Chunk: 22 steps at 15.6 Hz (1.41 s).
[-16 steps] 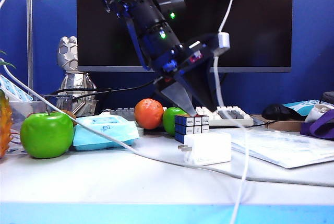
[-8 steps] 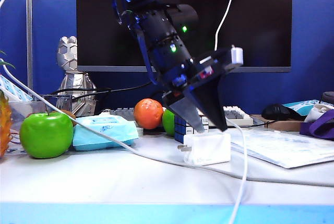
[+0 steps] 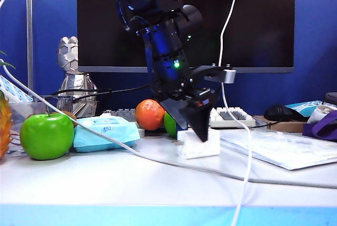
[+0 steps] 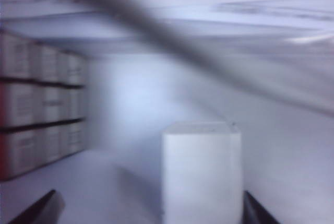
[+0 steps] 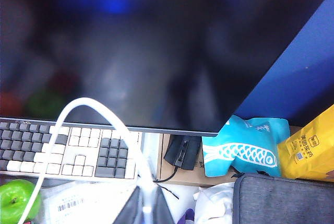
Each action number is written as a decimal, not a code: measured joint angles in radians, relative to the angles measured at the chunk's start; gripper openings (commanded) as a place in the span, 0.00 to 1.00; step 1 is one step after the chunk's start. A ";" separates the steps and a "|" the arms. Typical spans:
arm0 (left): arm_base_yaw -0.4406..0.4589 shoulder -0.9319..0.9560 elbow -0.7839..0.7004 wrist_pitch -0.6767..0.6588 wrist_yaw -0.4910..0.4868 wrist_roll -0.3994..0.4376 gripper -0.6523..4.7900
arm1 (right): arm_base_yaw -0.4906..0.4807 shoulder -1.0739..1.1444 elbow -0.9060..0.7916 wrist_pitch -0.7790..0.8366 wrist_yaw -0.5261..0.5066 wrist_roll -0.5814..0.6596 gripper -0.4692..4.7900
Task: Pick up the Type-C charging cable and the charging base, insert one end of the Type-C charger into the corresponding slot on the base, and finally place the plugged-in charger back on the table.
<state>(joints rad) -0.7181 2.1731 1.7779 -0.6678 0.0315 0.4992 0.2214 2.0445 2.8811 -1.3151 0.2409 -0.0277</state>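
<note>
From the exterior view you see the left gripper (image 3: 196, 131) down over the charging base (image 3: 198, 145) on the table (image 3: 105, 184). Its wrist view shows wide fingers (image 4: 39, 211) flanking it (blurred). Your right gripper (image 5: 144, 208) is closed on the charging cable (image 5: 88, 108).

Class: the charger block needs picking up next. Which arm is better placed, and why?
Left. The left gripper is down at the charging base, open, fingertips either side in its wrist view. The right gripper is shut on the Type-C charging cable.
</note>
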 measured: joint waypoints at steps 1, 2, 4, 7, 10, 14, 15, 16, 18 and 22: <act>0.000 0.000 0.000 0.013 -0.044 -0.015 0.82 | 0.000 0.000 0.000 0.000 0.000 0.000 0.09; 0.000 0.000 0.000 0.030 -0.084 -0.040 0.80 | 0.000 0.000 0.000 0.000 0.000 0.000 0.09; 0.000 0.000 0.000 0.064 -0.185 -0.086 0.79 | 0.000 0.000 0.000 0.000 0.000 0.000 0.09; 0.000 0.000 0.000 0.085 -0.313 -0.128 0.79 | 0.000 0.000 0.000 0.000 -0.018 0.000 0.09; -0.002 -0.006 -0.002 0.079 -0.383 -0.130 0.79 | 0.000 0.000 0.000 0.000 -0.018 0.000 0.09; 0.003 -0.102 0.001 0.161 -0.428 -0.134 0.78 | 0.000 0.000 0.000 0.000 -0.018 0.000 0.09; 0.004 -0.112 0.003 0.186 -0.428 -0.134 0.79 | 0.000 0.000 0.000 0.000 -0.018 0.000 0.09; 0.014 -0.111 0.003 0.208 -0.425 -0.136 0.79 | 0.000 0.000 0.000 0.000 -0.018 0.000 0.09; 0.039 -0.085 0.002 0.201 -0.406 -0.165 0.79 | 0.000 0.000 0.000 0.000 -0.033 0.000 0.09; 0.058 -0.028 0.000 0.145 -0.372 -0.180 0.79 | 0.000 0.000 0.000 0.000 -0.040 0.000 0.09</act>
<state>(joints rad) -0.6598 2.1448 1.7775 -0.5228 -0.3401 0.3195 0.2214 2.0445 2.8811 -1.3148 0.2005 -0.0277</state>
